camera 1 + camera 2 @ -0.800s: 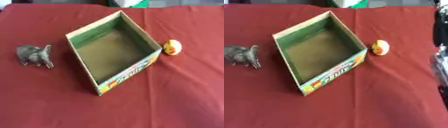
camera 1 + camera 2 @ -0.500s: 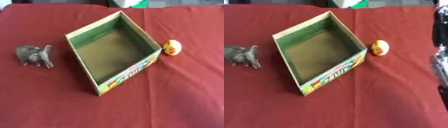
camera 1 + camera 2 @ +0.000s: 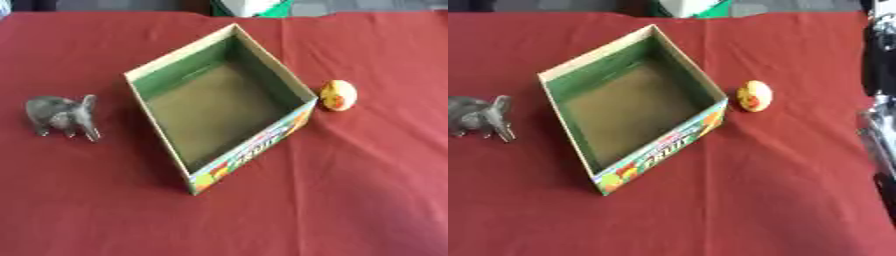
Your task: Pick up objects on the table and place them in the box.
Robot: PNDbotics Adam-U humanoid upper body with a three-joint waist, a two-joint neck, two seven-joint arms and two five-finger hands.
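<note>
1. A grey elephant figure [image 3: 61, 116] is standing on the red tablecloth [image 3: 350, 200] at the far left, on its feet, well apart from the box. Nothing is touching it.
2. An open cardboard box [image 3: 248, 152] is sitting in the middle of the cloth, turned askew so that one corner is pointing toward the robot. Its inner walls are showing green, its floor is showing brown with nothing lying on it, and its near outer wall is carrying colourful fruit printing.
3. A small yellow egg-shaped object [image 3: 339, 95] with an orange-red patch is lying on the cloth just beside the box's right wall, close to it; whether the two are touching is not clear.
4. A white and green item [image 3: 254, 7] is showing at the far edge of the table, beyond the box; what it is cannot be made out.
5. Part of the robot's right arm [image 3: 878, 115], black with silver, is hanging along the right edge of the right eye view, away from the egg-shaped object. Its hand is not showing, so its fingers cannot be judged.
6. The left hand is not appearing in either view.
</note>
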